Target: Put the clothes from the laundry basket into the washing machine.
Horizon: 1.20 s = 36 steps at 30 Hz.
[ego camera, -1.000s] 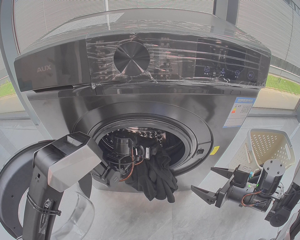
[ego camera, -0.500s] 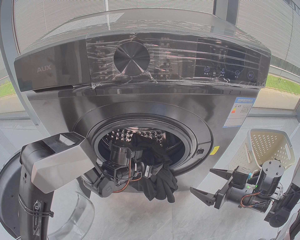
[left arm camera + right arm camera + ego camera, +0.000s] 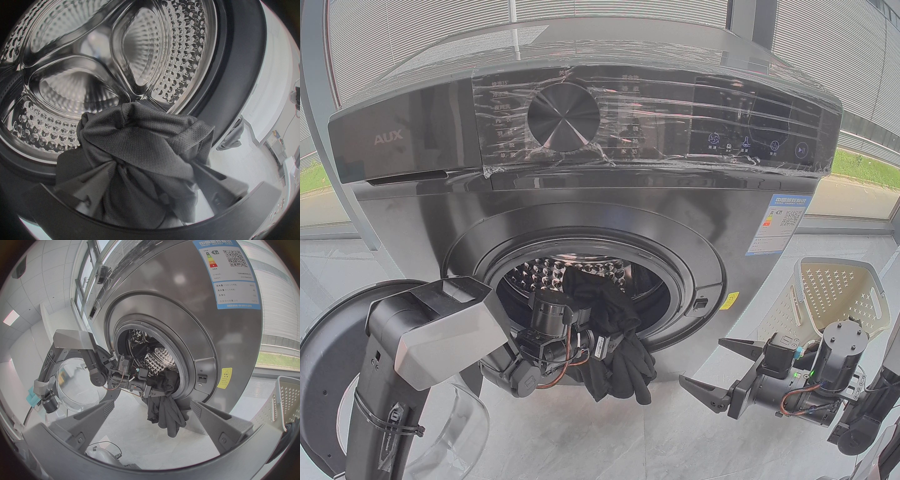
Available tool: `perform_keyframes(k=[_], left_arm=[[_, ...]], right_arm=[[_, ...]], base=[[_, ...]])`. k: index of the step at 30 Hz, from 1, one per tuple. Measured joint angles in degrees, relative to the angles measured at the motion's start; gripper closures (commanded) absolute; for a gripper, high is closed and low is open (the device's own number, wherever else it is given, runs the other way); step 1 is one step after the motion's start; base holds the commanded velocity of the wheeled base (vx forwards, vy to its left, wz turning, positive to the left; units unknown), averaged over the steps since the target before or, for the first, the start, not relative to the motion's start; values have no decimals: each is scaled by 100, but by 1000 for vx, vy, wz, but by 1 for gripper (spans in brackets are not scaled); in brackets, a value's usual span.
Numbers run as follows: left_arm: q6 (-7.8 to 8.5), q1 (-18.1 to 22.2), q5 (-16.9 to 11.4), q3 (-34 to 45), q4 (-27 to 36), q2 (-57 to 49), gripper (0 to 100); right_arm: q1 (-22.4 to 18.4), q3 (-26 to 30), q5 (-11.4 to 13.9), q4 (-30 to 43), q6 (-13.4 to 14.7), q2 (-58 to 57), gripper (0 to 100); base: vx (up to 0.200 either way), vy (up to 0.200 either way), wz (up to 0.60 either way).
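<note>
Head view: our left gripper (image 3: pixel 610 345) is closing on the black garment (image 3: pixel 622 372) at the washing machine (image 3: pixel 581 206) mouth. Half of it dangles outside, so we'd say it needs shoving deeper.

> Yep. Left wrist view: cloth bunched between our fingers, drum (image 3: pixel 93 62) behind. Right wrist view: our right gripper (image 3: pixel 151 404) is wide open and holding nothing, near the laundry basket (image 3: pixel 287 399), probably waiting its turn.
</note>
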Motion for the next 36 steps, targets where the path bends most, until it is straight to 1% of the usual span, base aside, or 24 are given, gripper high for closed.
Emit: perform_keyframes(k=[9, 13, 19, 21, 25, 26, 32, 36], left_arm=[[-17, 33, 49, -151, -364, 115, 100], [-38, 55, 194, -400, -545, 121, 100], [-78, 124, 432, -1117, -657, 154, 100], [-98, 163, 551, -1403, -679, 184, 100], [-111, 232, 719, -1729, -697, 265, 100], [-113, 249, 730, -1762, -701, 291, 0], [-116, 279, 735, -1786, -720, 366, 0], [-122, 262, 733, -1608, -706, 350, 0]], right_arm=[[11, 4, 0, -1, 4, 0, 0], [45, 4, 1, -1, 11, 0, 0], [63, 4, -2, -1, 11, 2, 0], [67, 1, -2, -1, 11, 5, 0], [67, 4, 0, 0, 11, 9, 0], [67, 4, 0, 0, 12, 11, 0], [69, 9, 0, -1, 11, 11, 0], [61, 9, 1, -1, 11, 13, 0]], base=[[0, 0, 0], [0, 0, 0], [0, 0, 0], [0, 0, 0], [0, 0, 0], [0, 0, 0], [0, 0, 0], [0, 0, 0]])
